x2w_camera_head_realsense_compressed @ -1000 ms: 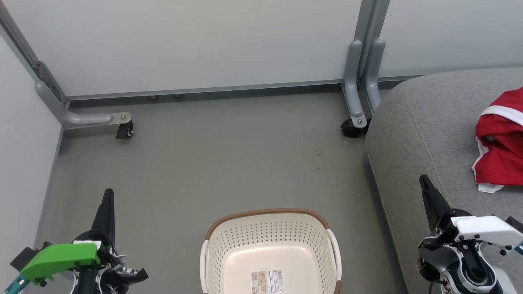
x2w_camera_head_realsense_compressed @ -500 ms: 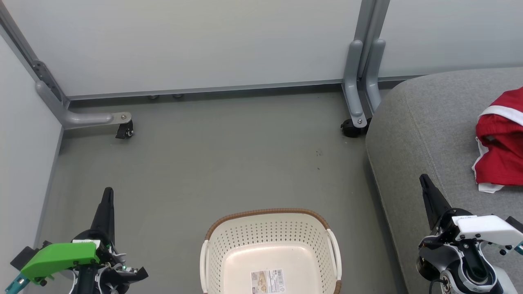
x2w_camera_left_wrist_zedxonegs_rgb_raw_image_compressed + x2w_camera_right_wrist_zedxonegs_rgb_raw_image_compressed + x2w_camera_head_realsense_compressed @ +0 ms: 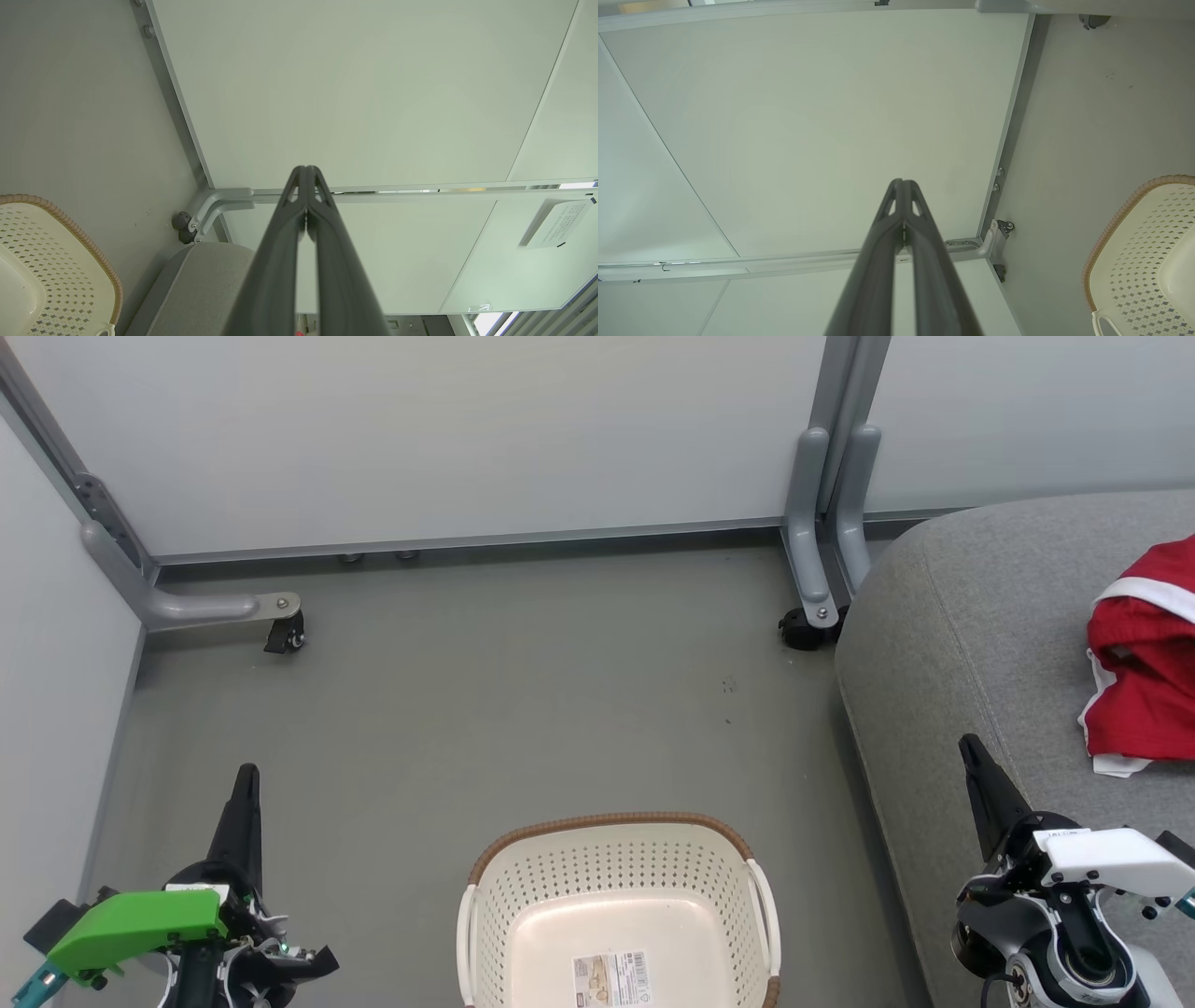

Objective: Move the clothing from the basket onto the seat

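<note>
Fingers of the left jaws are clenched tip to tip with nothing between them, seen in the left wrist view against a pale partition panel. The right jaws are clenched as well and grasp nothing, their dark tips pressed together in the right wrist view. In the head view the left jaws sit at the lower left over the grey floor, pointing up the picture beside a green wrist cover. The right jaws sit at the lower right, over the near edge of the seat.

Between the two arms, at the bottom middle, the basket stands on the floor. Its inside is bare but for a sticker on its floor. The seat lies to the basket's right, apart from it. The clothing lies on top of the seat as a crumpled red heap with white bands, cut off by the picture's right edge and well apart from the basket. Beyond the floor stand the partition panels on grey metal feet, with one castor at the left and another just beside the seat's far corner.
</note>
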You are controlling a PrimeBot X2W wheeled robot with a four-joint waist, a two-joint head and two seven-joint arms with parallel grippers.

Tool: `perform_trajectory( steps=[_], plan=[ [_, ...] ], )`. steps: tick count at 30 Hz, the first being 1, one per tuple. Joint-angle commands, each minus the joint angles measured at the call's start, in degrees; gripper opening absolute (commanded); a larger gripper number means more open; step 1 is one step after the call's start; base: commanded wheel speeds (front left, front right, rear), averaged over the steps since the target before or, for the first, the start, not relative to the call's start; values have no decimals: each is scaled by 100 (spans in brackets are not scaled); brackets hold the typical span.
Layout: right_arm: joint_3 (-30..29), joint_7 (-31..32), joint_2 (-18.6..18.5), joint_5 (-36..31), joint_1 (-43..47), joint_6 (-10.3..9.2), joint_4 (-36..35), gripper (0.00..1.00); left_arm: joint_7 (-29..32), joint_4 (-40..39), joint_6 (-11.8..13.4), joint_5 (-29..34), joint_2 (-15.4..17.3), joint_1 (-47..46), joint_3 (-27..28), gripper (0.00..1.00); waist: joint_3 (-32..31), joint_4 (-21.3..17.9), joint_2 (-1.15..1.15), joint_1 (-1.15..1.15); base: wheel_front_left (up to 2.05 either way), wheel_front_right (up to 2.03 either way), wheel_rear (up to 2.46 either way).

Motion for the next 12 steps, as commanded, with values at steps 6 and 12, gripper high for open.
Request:
perform_trajectory(
  steps=[6,12],
  plan=[
    [-26,31,13,-38,-46,4,16,0,21,8,-25,-18,0,-65,14,0,0,0,0,0,0,0,0],
    [-37,45,21,-46,-47,4,16,0,21,7,-25,-18,0,-65,14,0,0,0,0,0,0,0,0]
  ],
)
